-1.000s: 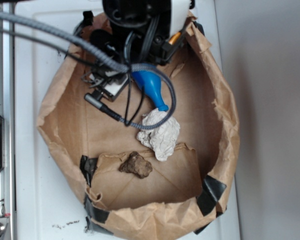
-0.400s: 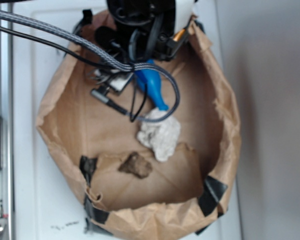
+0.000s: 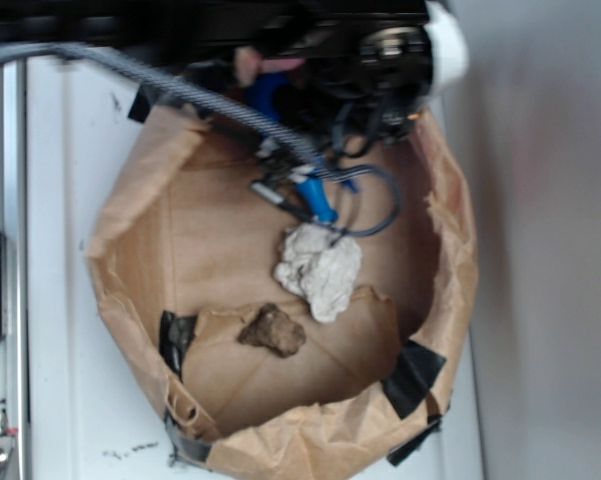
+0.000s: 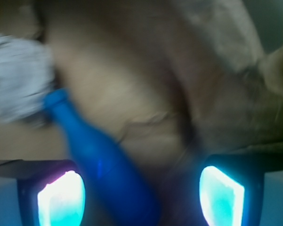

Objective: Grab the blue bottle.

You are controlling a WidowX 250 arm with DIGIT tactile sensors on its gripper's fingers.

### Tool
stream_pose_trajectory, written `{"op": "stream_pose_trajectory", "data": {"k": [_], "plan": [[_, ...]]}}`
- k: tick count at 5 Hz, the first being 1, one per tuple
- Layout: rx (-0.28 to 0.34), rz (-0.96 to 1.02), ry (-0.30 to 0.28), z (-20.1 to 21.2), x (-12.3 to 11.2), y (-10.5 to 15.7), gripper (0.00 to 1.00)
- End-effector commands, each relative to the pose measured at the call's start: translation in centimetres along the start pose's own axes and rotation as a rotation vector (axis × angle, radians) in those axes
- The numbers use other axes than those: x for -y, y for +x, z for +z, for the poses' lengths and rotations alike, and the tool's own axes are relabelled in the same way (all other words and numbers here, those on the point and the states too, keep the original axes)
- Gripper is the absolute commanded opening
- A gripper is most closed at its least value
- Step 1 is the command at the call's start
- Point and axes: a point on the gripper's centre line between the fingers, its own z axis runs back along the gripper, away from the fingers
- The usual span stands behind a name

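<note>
The blue bottle (image 4: pixel 101 162) lies on the brown paper, its narrow neck pointing at the white cloth wad (image 4: pixel 16 77). My gripper (image 4: pixel 141 195) is open and straddles the bottle's body. The bottle sits close to the left pad (image 4: pixel 61 197), with a wide gap to the right pad (image 4: pixel 221 195). In the exterior view only the bottle's neck (image 3: pixel 318 200) shows below the blurred black arm (image 3: pixel 380 60) and its cables; the gripper itself is hidden there.
Everything sits in a shallow brown paper bag (image 3: pixel 280 445) with taped corners. A white cloth wad (image 3: pixel 320 268) lies just beyond the bottle's neck, and a small brown lump (image 3: pixel 272 330) lies nearer the front. Grey cables (image 3: pixel 180 90) cross the bag's top left.
The arm has swung to the right and down in the exterior view and now covers more of the bottle's body. The bag's rim has shifted slightly. The wad and lump have not moved.
</note>
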Motion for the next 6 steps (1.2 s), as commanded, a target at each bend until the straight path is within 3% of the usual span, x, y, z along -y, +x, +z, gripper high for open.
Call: {"op": "stream_pose_trajectory", "data": {"k": [1, 3, 4, 6], "plan": [[0.006, -0.049, -0.003, -3.0, -0.8, 1.9, 1.0], [0.023, -0.17, 0.011, -2.4, 0.1, 2.9, 1.0], [0.042, -0.21, -0.029, -1.1, -0.2, 2.5, 1.0], [0.12, -0.178, -0.053, 0.1, -1.6, 1.1, 1.0]]}}
